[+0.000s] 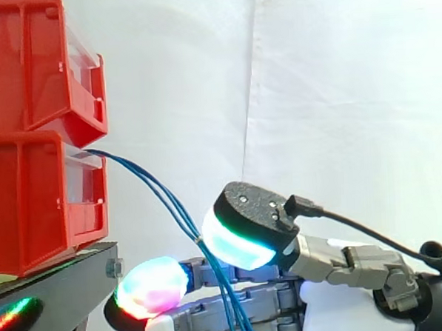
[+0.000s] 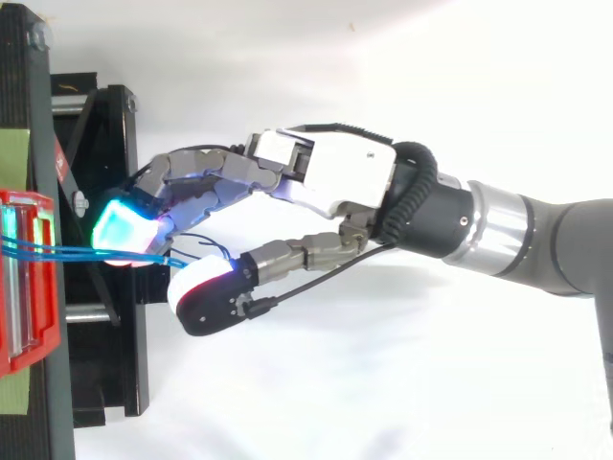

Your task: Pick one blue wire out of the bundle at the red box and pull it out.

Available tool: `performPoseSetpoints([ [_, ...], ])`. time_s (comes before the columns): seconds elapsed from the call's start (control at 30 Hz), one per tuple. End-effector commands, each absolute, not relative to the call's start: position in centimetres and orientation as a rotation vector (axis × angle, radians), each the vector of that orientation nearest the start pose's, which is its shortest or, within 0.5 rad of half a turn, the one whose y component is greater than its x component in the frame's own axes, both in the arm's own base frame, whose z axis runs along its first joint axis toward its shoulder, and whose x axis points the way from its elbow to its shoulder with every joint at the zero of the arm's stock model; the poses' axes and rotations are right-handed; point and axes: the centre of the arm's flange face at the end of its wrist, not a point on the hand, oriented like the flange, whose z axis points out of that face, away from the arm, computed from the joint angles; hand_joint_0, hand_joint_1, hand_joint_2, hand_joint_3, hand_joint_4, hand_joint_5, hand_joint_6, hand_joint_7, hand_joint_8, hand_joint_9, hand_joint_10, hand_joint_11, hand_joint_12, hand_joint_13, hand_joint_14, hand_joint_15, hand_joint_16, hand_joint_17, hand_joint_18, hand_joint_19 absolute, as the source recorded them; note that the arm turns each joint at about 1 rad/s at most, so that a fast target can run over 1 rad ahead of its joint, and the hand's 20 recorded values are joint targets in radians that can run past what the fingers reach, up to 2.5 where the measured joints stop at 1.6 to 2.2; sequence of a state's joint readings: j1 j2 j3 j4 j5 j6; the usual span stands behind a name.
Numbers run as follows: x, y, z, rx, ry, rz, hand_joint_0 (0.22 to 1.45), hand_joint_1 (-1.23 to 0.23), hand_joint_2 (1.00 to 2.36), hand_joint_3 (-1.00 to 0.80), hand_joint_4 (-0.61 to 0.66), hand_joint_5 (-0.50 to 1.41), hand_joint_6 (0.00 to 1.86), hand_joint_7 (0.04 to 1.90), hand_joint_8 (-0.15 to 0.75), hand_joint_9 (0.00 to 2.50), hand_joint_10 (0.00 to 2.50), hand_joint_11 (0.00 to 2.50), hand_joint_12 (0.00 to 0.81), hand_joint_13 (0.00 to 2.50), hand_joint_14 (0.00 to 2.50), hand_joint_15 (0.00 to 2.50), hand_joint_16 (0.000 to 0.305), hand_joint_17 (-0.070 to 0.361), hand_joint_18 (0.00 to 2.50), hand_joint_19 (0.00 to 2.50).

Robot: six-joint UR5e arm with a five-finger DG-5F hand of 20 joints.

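Hidden: the blue wires (image 1: 171, 205) are cut off at the side view's bottom edge; their ends inside the lower red bin (image 1: 30, 205) are unseen.
Fingers: the fingers (image 2: 206, 182) of the hand (image 2: 335, 172) are gently bent with the thumb apart; the wires pass through the gap.
Wires: in the side view they leave the bin front slanting towards 5 o'clock.

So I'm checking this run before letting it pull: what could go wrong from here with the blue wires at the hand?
First, the blue wires run bunched together from the lower red bin down across the hand, so a pull may well drag several out, not one. Second, they leave over the bin's front edge, so a hard pull might snag them there or tug the bin forward on the black stand.
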State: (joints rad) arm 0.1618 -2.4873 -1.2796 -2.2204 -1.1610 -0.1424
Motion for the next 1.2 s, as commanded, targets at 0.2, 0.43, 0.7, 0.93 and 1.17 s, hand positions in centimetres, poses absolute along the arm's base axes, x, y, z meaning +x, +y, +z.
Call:
performPoseSetpoints([
  [0.2,79.1,-4.9,11.8,1.114,0.853,1.098,0.58,-0.72,1.01,-0.34,0.22,-0.1,0.5,1.25,0.24,0.61,0.01,0.4,0.356,0.38,0.01,0.22,0.055,0.123,0.29,0.28],
  [0.43,79.1,-5.4,11.9,1.109,0.849,1.1,0.57,-0.71,1.01,-0.35,0.23,-0.1,0.5,1.29,0.242,0.62,0.01,0.41,0.358,0.39,0.01,0.23,0.055,0.124,0.29,0.27],
  [0.7,79.3,-5.3,12.3,1.081,0.854,1.139,0.6,-0.72,1.02,-0.26,0.21,-0.09,0.5,1.39,0.243,0.63,0.01,0.42,0.356,0.4,0.01,0.23,0.054,0.122,0.3,0.27],
  [0.93,79.5,-4.7,14.3,1.027,0.876,1.166,0.6,-0.72,1.02,-0.21,0.21,-0.11,0.57,1.31,0.245,0.64,0.01,0.43,0.357,0.41,0.01,0.23,0.054,0.122,0.32,0.27],
  [1.17,79.2,-4.2,18.3,0.966,0.913,1.133,0.6,-0.74,1.02,-0.15,0.21,-0.13,0.66,1.2,0.248,0.65,0.01,0.45,0.359,0.41,0.01,0.23,0.054,0.123,0.32,0.26],
])
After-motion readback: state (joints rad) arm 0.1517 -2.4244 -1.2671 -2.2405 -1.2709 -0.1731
